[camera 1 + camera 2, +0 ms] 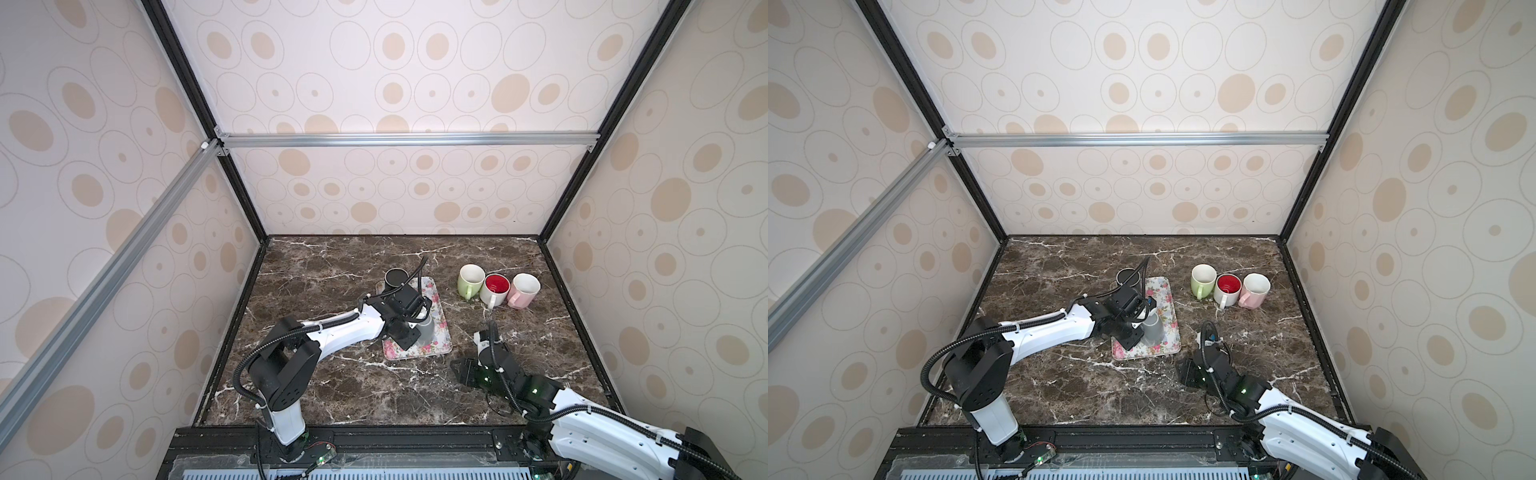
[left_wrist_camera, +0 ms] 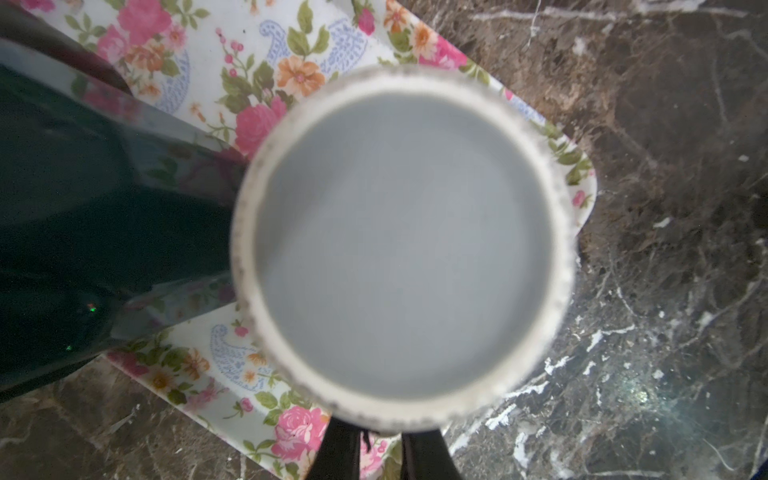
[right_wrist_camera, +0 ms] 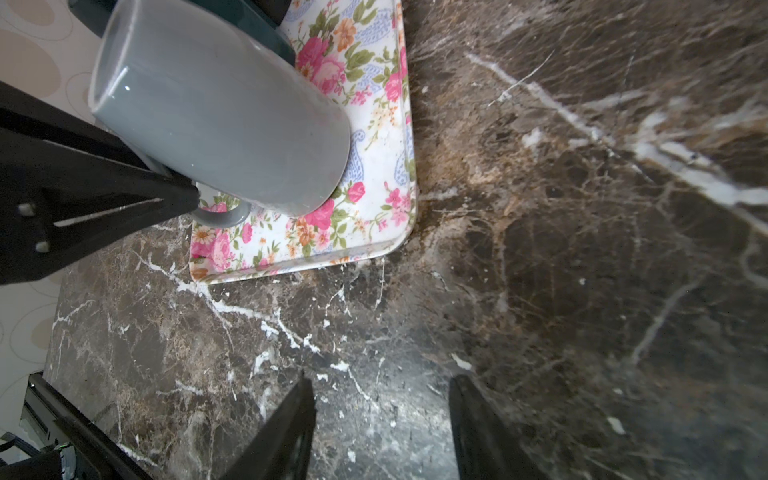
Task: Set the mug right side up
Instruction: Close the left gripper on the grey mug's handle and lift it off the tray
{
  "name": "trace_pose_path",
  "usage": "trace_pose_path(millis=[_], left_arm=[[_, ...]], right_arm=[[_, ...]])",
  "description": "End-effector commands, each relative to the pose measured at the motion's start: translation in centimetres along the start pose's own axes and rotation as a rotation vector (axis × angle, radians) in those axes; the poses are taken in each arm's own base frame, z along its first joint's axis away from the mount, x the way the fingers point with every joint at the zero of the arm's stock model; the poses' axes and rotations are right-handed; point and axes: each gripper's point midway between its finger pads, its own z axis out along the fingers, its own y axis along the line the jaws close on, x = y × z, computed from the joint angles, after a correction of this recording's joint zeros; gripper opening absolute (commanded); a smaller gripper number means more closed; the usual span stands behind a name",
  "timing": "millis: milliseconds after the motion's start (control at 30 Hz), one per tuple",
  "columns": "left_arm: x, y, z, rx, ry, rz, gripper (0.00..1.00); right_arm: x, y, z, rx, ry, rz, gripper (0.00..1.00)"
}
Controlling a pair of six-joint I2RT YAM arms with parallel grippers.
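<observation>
On the floral tray [image 1: 438,332], the grey mug [image 1: 424,330] is sitting upside down, its handle [image 3: 220,218] pinched by the left gripper [image 3: 183,195]. Nearby, the right gripper [image 3: 380,415] is hovering half-open, holding nothing, over the marble table [image 1: 332,386].

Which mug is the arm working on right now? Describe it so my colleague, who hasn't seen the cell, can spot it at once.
Find the floral tray mid-table. The grey mug stands upside down on its near end, its handle pinched by the left gripper. A dark mug sits at the tray's far end, and the green, red and pink mugs stand off the tray with their mouths showing.
</observation>
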Motion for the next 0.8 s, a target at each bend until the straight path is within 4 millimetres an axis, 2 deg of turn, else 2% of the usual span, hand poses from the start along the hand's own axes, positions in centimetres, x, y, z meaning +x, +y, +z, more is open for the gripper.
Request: trace_pose_path(millis=[0,100,300,400,533,667,767], left_arm=[[-2.7,-1.0,-1.8,0.039,-0.113,-0.031,0.00],[-3.4,-1.3,-2.4,0.057,-0.162,-0.050,0.00],[-3.8,-1.0,-4.0,0.046,-0.231,-0.092,0.00],[-4.4,-0.4,-5.8,0.023,-0.299,-0.129,0.00],[-5.9,-0.6,-8.9,0.062,-0.417,-0.162,0.00],[-7.4,-0.5,-12.0,0.096,-0.517,-0.185,0.00],[-8.3,0.0,-14.3,0.107,-0.587,-0.202,0.00]], right_arm=[[0.1,0.2,0.0,-0.019,-0.008,0.015,0.59],[-0.1,0.8,0.1,-0.043,-0.012,0.017,0.64],[-0.5,2.3,0.5,-0.085,0.001,0.004,0.67],[-0.8,3.6,0.5,-0.122,0.014,-0.014,0.70],[-1.5,5.0,0.4,-0.159,0.008,-0.033,0.73],[-2.9,6.5,0.2,-0.204,-0.040,-0.032,0.74],[-4.2,8.5,-0.1,-0.271,-0.073,-0.041,0.74]])
